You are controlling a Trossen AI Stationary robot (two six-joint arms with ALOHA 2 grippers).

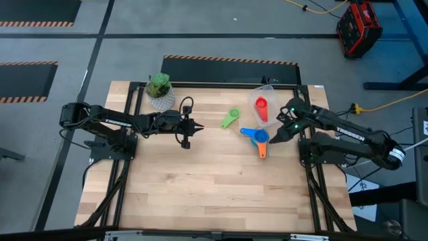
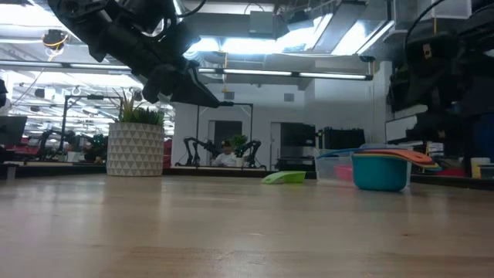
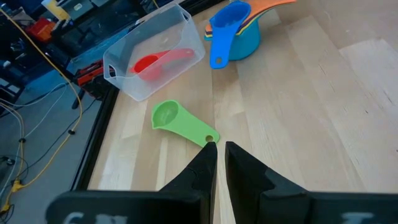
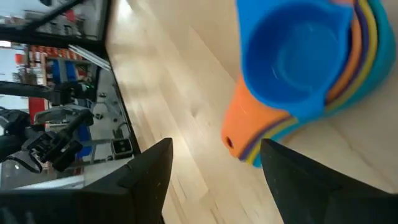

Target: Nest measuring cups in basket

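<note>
Flat on wood, green cup (image 1: 231, 119) handle toward left gripper (image 1: 194, 126).

Open bare table (image 1: 214, 181) across the near half; free passage there. Obstructing the far right: clear basket (image 1: 264, 107), stacked measuring cups (image 1: 259, 138) just beside it, green cup (image 1: 231, 119) lying apart toward centre. Potted plant (image 1: 160, 90) blocking the far left corner.
</note>
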